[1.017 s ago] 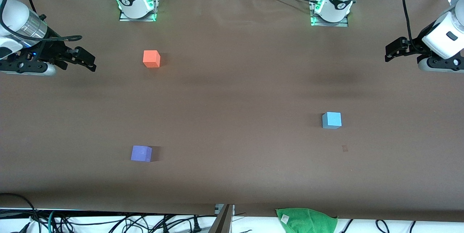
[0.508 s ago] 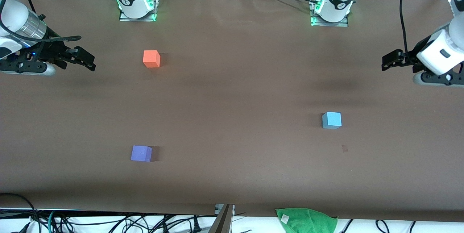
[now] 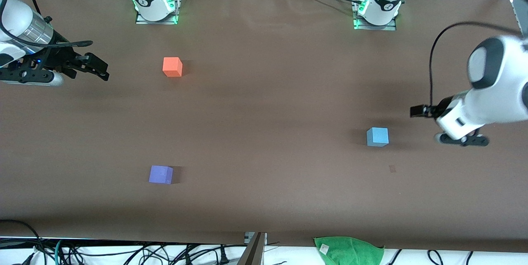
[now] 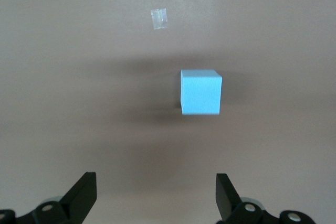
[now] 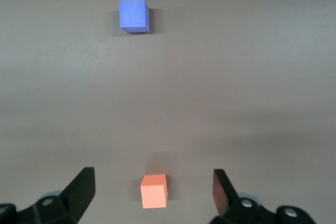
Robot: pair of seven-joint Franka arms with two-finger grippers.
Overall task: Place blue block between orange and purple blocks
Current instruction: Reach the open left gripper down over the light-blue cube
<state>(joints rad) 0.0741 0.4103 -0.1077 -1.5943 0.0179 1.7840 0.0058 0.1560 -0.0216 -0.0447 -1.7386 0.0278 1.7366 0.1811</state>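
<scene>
The sky-blue block [image 3: 377, 136] sits on the brown table toward the left arm's end; it also shows in the left wrist view [image 4: 200, 92]. The orange block [image 3: 172, 66] and the purple block [image 3: 161, 174] sit toward the right arm's end, the purple one nearer the front camera. Both show in the right wrist view, orange [image 5: 154, 192] and purple [image 5: 134, 15]. My left gripper [image 3: 417, 111] [image 4: 156, 195] is open and empty over bare table beside the blue block. My right gripper [image 3: 103, 72] [image 5: 153, 181] is open and empty, waiting beside the orange block.
A green cloth [image 3: 348, 250] lies at the table's front edge. A small patch of tape [image 3: 392, 169] [image 4: 159, 18] is on the table near the blue block. The arm bases [image 3: 156, 5] [image 3: 376, 9] stand along the back edge.
My left arm has swung in from the table's end and come down toward the blue block. The right arm and all three blocks have not moved.
</scene>
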